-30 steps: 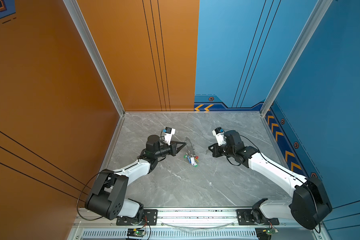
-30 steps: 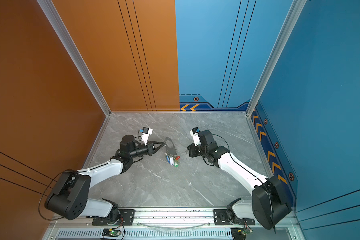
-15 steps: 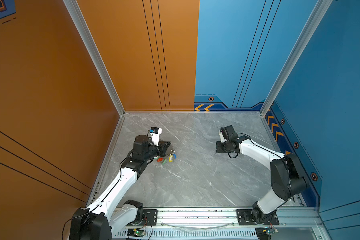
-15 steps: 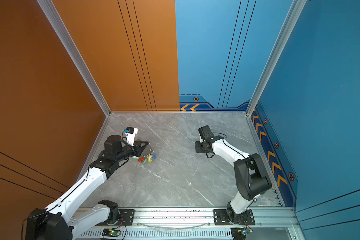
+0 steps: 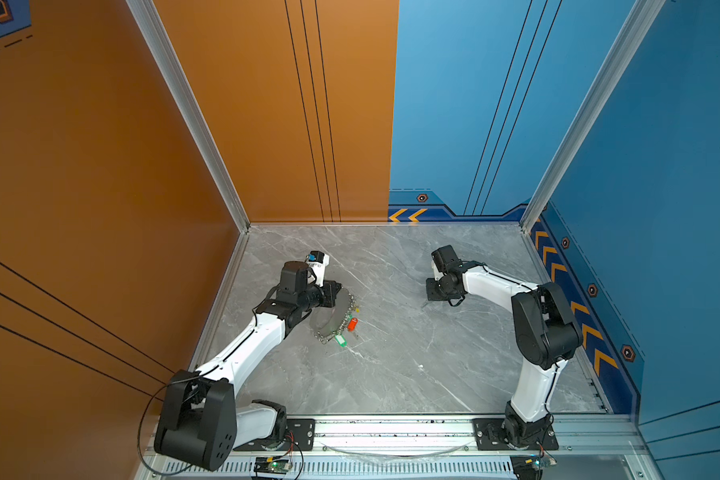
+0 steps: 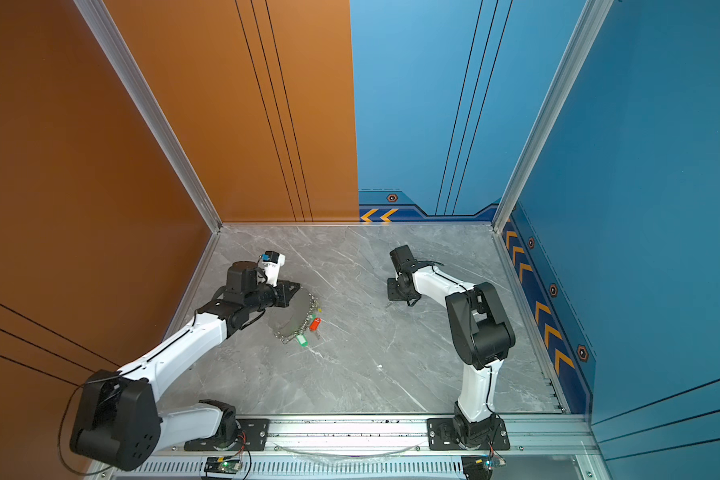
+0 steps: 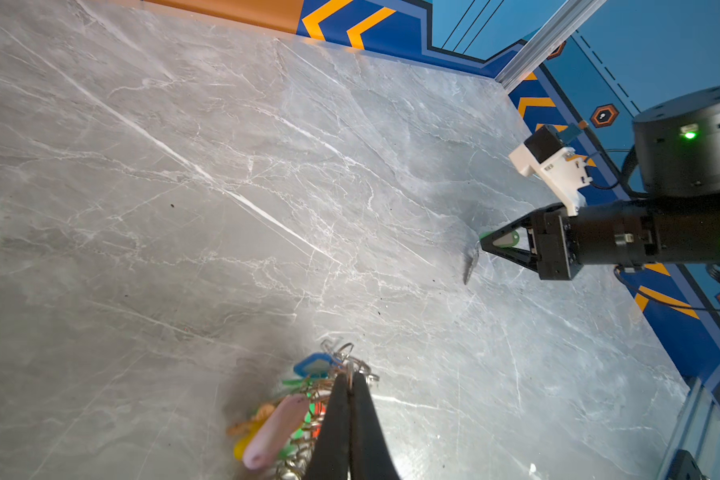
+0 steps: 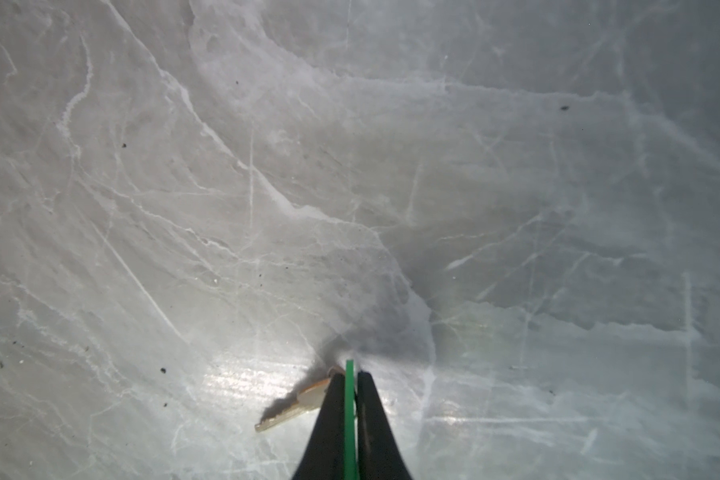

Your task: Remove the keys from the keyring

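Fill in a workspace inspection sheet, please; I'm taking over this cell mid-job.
Surface: grey marbled table, few dark specks.
Job's things: keyring left of centre, tagged keys on it; one green-tagged key off it.
Clutter: nothing seen.
Grippers: left gripper shut on the keyring's edge; right gripper shut on the green-tagged key's tag.
Cables: black cable loops by the left arm's base.
Surroundings: orange wall, blue wall.

Mid tabletop (image 5: 395,365) wide open; keyring (image 5: 326,321) heap (left side) blocks low passes.
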Motion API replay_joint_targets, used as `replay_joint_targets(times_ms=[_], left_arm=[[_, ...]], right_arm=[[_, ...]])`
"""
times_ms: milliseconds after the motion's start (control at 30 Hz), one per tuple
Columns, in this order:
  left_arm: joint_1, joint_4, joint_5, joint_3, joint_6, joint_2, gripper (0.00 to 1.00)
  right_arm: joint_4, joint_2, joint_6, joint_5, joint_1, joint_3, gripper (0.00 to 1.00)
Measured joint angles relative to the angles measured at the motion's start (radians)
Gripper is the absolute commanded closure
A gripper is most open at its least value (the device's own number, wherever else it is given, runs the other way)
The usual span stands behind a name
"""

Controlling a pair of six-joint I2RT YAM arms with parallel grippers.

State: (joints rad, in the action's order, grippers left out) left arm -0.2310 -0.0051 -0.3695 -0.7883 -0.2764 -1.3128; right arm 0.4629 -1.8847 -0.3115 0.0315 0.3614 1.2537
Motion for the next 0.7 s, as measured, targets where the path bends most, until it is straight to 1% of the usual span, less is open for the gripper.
replay_joint_targets(times_ms=[100, 200, 233, 333, 400, 433, 500, 533, 600, 700], left_arm=[[0.002, 0.015, 0.000, -0.029, 0.000, -0.084, 1.00], [0.002, 0.016, 0.000, -0.058, 0.002, -0.155, 1.00], [0.002, 0.016, 0.000, -0.069, 0.005, -0.173, 1.00], [0.010, 0.020, 0.010, -0.104, 0.019, -0.216, 1.00], [0.027, 0.037, 0.014, -0.120, 0.023, -0.245, 1.00], [0.040, 0.047, 0.014, -0.132, 0.023, -0.267, 0.94], [0.057, 0.059, 0.014, -0.159, 0.019, -0.316, 0.76], [0.064, 0.065, 0.013, -0.175, 0.018, -0.344, 0.70], [0.074, 0.073, 0.010, -0.194, 0.015, -0.383, 0.64], [0.078, 0.073, 0.014, -0.195, 0.010, -0.391, 0.50]], right_arm=[[-0.001, 0.002, 0.001, -0.010, -0.009, -0.005, 0.85], [0.000, 0.010, 0.005, -0.016, -0.017, -0.021, 0.84], [0.001, 0.016, 0.007, -0.019, -0.020, -0.027, 0.81], [0.001, 0.030, 0.015, -0.023, -0.028, -0.032, 0.65], [0.001, 0.042, 0.016, -0.027, -0.033, -0.036, 0.58], [0.001, 0.051, 0.019, -0.029, -0.035, -0.040, 0.55], [0.001, 0.072, 0.019, -0.029, -0.037, -0.049, 0.53], [0.001, 0.087, 0.019, -0.029, -0.037, -0.056, 0.52], [0.001, 0.123, 0.019, -0.029, -0.040, -0.075, 0.52], [0.002, 0.197, 0.019, -0.031, -0.047, -0.114, 0.52]])
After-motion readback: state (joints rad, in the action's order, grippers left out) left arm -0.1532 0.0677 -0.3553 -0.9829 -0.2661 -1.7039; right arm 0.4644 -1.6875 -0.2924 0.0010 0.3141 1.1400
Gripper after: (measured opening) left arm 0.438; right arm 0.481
